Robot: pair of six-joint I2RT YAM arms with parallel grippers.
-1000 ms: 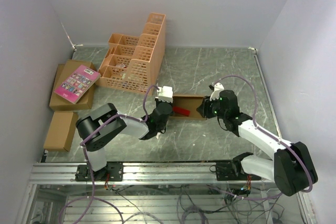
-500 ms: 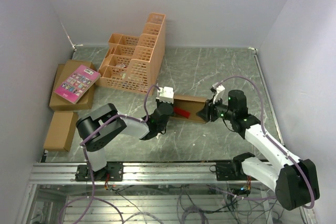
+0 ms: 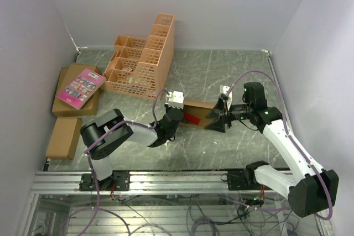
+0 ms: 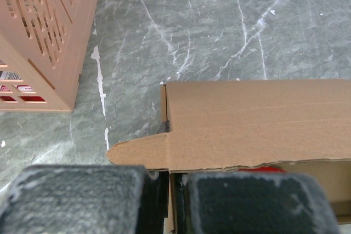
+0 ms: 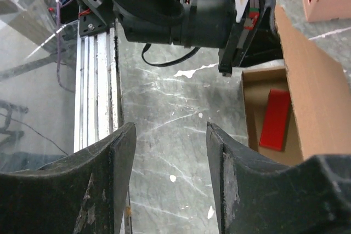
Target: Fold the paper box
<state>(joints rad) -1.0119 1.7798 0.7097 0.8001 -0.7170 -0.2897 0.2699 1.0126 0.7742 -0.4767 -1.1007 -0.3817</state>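
— Counting from the near edge of the table (image 3: 221, 75), what do you get?

— Two arms, bolted side by side to one metal rail (image 3: 182, 179). Each reaches in toward the middle of the table.

— And the grippers?

— The left gripper (image 3: 177, 118) is closed, its pads (image 4: 82, 195) pinched together on the left end wall of the box (image 3: 198, 112). The right gripper (image 3: 217, 115) stands open, jaws spread with nothing between them, just off the right end of the box and not touching it.

— How many boxes?

— One. It lies about mid-table, its long sides running left to right. The top is open, and one long flap stands up along the far side. One red piece (image 5: 274, 119) lies flat on its floor.

— Anything else on that level?

— By the left edge, toward the near corner, one flat carton (image 3: 63, 136).

— Farther back?

— A second carton (image 3: 66, 106) sits on the left edge, just beyond the first. It might be a stack of two; I cannot tell. One pink book (image 3: 81, 87) lies on top of it.

— And at the far edge?

— One orange lattice crate (image 3: 141, 62), stepped, with several compartments. It runs from beside the book up to the far edge, well apart from the box.
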